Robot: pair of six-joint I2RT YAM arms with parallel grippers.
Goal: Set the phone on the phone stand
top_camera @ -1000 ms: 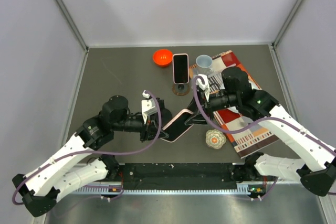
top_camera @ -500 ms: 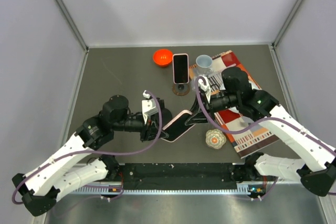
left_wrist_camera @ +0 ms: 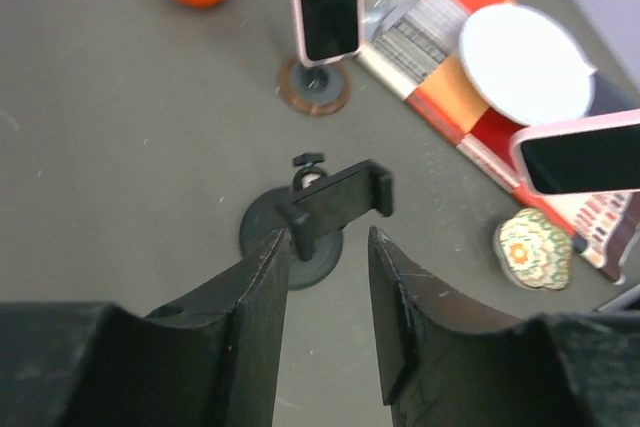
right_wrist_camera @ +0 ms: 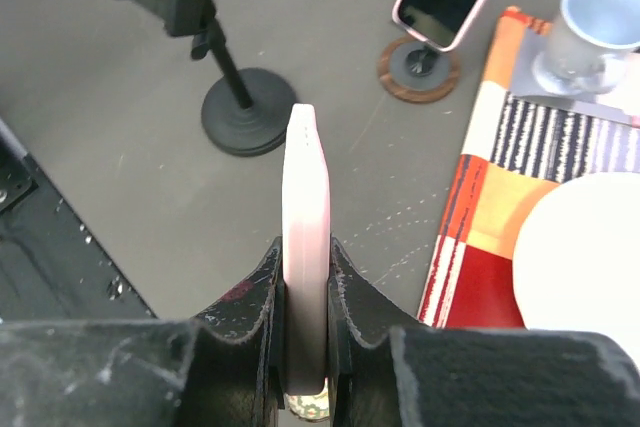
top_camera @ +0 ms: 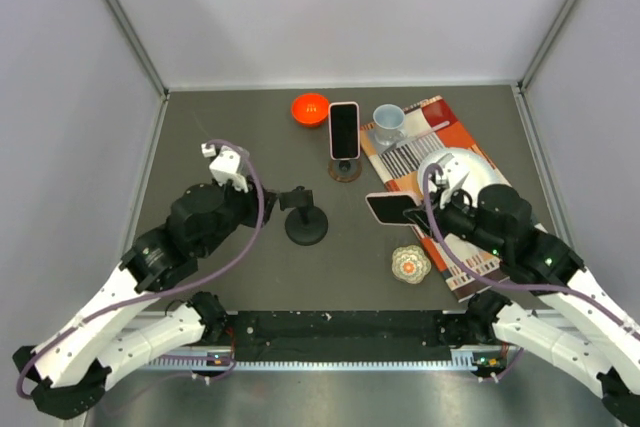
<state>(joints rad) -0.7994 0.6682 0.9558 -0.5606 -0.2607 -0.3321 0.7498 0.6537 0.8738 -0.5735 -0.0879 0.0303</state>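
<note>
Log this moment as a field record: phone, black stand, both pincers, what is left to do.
phone: pink, screen up, held clear of the stand
phone stand: black, upright, clamp empty
left pincer: open, holding nothing, close to the stand
right pincer: shut on the phone
other phone: propped on a brown-based stand at the back
left to do: phone not yet on the stand
</note>
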